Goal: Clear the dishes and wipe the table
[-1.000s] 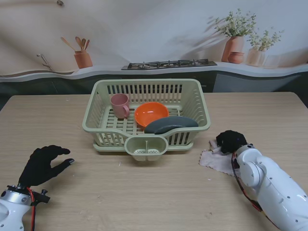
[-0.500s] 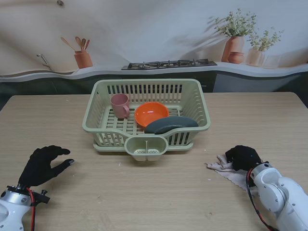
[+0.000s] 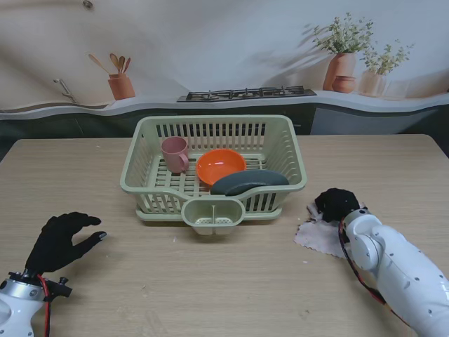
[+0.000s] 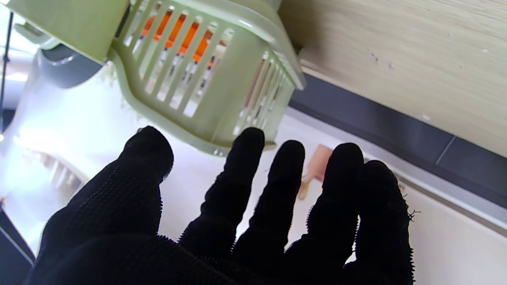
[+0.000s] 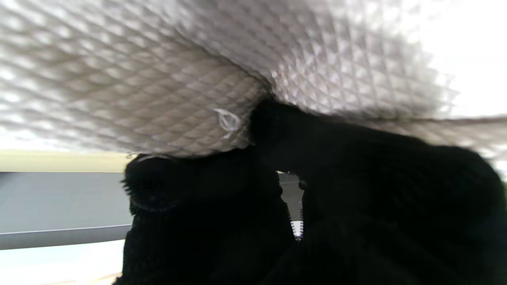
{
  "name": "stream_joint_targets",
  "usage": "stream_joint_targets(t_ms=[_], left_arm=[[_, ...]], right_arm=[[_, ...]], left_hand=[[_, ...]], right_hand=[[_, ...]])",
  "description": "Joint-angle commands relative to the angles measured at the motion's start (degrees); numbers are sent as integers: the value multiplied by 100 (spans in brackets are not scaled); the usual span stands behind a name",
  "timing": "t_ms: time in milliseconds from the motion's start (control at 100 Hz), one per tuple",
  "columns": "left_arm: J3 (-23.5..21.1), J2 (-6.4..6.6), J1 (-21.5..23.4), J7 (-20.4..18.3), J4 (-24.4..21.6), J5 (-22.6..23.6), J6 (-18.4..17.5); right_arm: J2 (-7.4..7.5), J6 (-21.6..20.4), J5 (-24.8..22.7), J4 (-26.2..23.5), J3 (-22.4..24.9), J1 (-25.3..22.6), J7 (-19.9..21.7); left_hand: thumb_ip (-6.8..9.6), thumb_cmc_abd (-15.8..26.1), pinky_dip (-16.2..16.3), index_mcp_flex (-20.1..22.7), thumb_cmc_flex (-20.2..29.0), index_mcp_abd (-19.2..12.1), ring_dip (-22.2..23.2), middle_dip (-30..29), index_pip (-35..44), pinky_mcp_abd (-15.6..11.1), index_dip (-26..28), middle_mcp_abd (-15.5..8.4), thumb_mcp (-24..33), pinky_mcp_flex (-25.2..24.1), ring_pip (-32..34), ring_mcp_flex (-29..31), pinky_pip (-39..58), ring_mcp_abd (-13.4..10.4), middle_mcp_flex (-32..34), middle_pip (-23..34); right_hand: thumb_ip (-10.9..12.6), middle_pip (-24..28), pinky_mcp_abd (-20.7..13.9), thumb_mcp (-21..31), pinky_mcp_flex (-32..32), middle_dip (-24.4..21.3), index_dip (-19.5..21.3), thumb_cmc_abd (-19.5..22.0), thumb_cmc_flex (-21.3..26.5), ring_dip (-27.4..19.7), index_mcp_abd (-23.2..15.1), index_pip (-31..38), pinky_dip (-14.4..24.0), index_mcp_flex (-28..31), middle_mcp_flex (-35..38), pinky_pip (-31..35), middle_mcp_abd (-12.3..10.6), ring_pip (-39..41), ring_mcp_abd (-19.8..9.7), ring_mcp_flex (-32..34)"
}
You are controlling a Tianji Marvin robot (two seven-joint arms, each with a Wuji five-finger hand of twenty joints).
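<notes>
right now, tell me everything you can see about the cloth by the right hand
The cloth is a pale, pinkish-white rag with a quilted diamond weave that shows close up in the right wrist view. It lies rumpled on the wooden table, right of the dish rack and apart from it. The black-gloved right hand is closed on its far edge, bunching it there; the nearer part lies flat.
</notes>
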Motion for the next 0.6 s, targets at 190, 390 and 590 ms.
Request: stream_joint_targets(t_ms=[190,390,590], left_arm=[[-8,-29,37,-36,-11,-3,-20],[-16,-29,40,-54,-3,-19,-42],[-26,-30,39,-36,15,-1,-76]], right_arm=[[-272,337,331,553,-757,582,212],[-226,208,236,77,-318,91,421],[-172,-259,107,-680,587,-860,646]], left_hand=[[242,164,6,227,112,47,49,-102,-17,-8,35,170,-136,-76,48,-110,69,211,-86,29],[243,167,7,229,117,42,50,-102,-15,-14,36,165,-143,-71,50,-107,75,217,-85,30],[244,169,7,231,115,42,50,-103,-13,-18,37,169,-151,-71,53,-101,77,213,-85,27]], right_hand=[[-97,-1016,-620,-120,-158,-796,-434,131,318,-54,437,-689,67,14,138,-181,-526,37,-50,143],[-92,-1013,-608,-126,-165,-793,-433,132,325,-50,438,-690,61,15,146,-190,-525,33,-38,152],[-88,-1034,-593,-114,-183,-812,-427,93,321,-73,413,-678,47,43,195,-217,-546,1,-83,170]])
